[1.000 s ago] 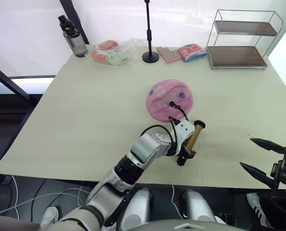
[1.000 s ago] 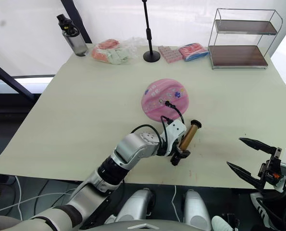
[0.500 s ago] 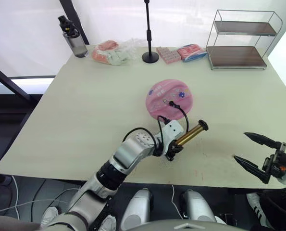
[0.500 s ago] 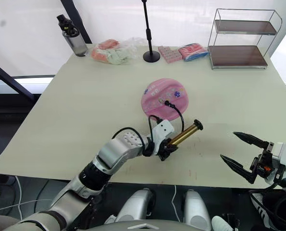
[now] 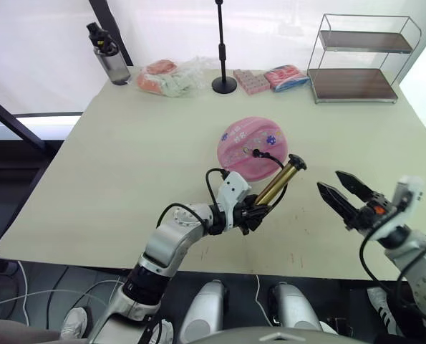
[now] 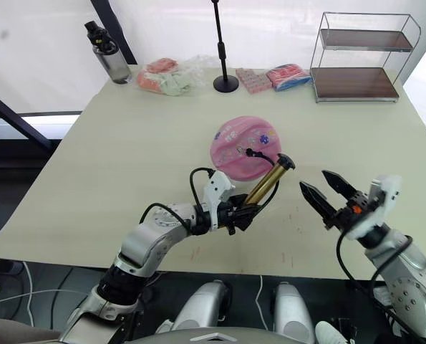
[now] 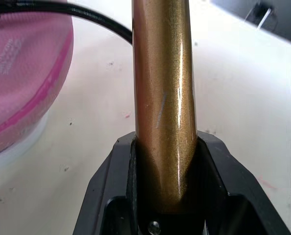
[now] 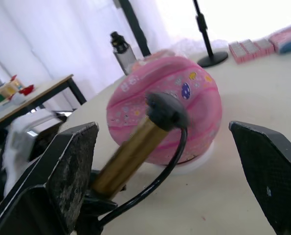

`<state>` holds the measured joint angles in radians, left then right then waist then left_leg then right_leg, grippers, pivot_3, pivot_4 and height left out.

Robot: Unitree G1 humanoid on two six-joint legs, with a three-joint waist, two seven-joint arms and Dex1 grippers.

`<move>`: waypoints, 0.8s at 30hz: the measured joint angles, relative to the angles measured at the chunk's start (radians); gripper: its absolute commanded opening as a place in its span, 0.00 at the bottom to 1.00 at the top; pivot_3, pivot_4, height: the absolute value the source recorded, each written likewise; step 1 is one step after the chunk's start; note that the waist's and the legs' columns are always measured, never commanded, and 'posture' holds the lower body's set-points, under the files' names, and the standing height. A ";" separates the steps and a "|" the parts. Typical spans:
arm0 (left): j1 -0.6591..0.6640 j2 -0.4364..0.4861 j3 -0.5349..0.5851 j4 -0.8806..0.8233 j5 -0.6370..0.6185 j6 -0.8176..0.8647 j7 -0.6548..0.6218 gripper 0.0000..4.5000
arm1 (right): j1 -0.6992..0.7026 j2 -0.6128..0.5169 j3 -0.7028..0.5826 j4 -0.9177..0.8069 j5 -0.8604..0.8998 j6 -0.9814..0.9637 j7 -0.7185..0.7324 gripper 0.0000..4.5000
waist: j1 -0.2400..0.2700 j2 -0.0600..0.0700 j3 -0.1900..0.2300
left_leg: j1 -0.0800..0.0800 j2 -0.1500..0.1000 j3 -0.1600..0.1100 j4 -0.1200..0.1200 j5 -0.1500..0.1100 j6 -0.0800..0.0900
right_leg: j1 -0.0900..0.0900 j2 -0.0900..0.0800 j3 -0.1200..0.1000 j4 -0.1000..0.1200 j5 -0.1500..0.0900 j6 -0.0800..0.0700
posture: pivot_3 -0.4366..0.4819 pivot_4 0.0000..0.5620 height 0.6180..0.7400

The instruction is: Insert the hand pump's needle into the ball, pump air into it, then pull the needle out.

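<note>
Hand pump [image 5: 277, 185] barrel clamped between left gripper [image 5: 250, 213] jaws.

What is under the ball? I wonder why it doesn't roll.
The ball sits on a low white base whose edge peeks out beneath it on the table. The ball covers the rest of that base.

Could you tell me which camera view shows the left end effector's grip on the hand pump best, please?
The left wrist view: both black fingers clamp the hand pump barrel's lower end. The eye views show the left end effector smaller, the right wrist view only partly.
</note>
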<state>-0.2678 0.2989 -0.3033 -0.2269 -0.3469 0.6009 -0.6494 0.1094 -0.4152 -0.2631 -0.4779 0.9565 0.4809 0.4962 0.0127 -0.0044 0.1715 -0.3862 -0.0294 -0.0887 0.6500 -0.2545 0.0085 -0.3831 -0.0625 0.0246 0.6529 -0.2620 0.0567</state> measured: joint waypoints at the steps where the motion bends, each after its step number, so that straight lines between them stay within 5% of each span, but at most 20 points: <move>1: 0.007 -0.007 0.009 0.001 -0.007 -0.013 -0.005 0.24 | -0.022 0.008 0.001 -0.004 0.030 0.022 -0.032 1.00 | 0.002 0.000 0.000 | 0.000 0.000 0.000 0.000 0.000 0.000 | 0.000 0.001 0.000 0.000 0.000 0.000 | 0.48 0.27 1.00; 13: 0.043 -0.010 0.049 0.043 -0.010 -0.115 -0.074 0.24 | -0.191 0.032 0.013 0.023 0.322 0.230 -0.264 1.00 | -0.007 0.000 0.000 | 0.000 0.000 0.000 0.001 0.001 0.002 | -0.002 0.003 0.000 0.006 0.000 0.000 | 0.48 0.27 1.00; 24: 0.039 -0.009 0.050 0.062 0.001 -0.161 -0.114 0.24 | -0.282 0.091 0.104 0.106 0.319 0.278 -0.351 1.00 | -0.028 0.000 0.000 | 0.000 0.000 0.001 0.001 0.001 0.002 | -0.003 0.003 0.001 0.007 0.000 0.000 | 0.48 0.27 1.00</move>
<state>-0.2287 0.2900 -0.2534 -0.1644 -0.3461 0.4401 -0.7630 -0.1722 -0.3239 -0.1594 -0.3722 1.2753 0.7594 0.1453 -0.0149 -0.0044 0.1716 -0.3861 -0.0297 -0.0876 0.6506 -0.2538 0.0106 -0.3859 -0.0591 0.0257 0.6599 -0.2621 0.0566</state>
